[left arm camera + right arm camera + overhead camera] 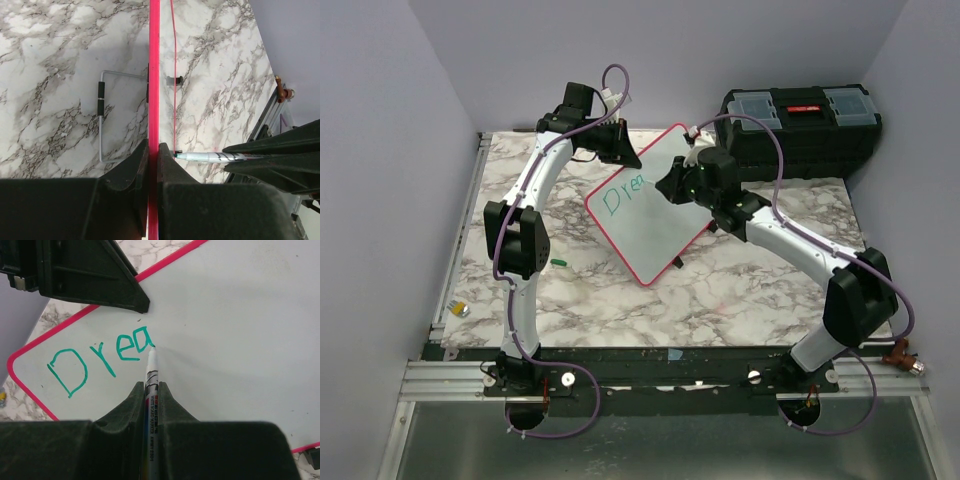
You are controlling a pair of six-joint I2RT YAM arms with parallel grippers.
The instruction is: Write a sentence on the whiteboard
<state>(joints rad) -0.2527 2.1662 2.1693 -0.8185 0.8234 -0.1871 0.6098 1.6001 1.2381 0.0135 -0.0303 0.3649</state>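
Ok, top view: whiteboard (655,225) sits mid-worktop (740,295), tipped up and turned diagonal, just in front of the black toolbox (800,125) (back right corner). Left tool (618,148) is on the board's top edge. Right tool (672,182) hangs over the board face from the right. The sentence (623,192) reads "Drea" in green, near the board's top edge. A small green bit (558,262) lies on the marble left of the board, apart from it.

Left wrist: board seen edge-on, red rim running straight up the frame. Left tool's jaws are closed on that rim, one finger each side. Marker (210,157) comes in from the right, tip just off the board face. A bent wire stand (101,120) is on the board's other side and meets it near the rim.

Right wrist: right tool is clamped on the marker barrel, jaws tight either side. The tip hovers at the lower right of the "a". Letters run in one line across the board's upper left. Left tool's finger bites the upper rim above the "e".
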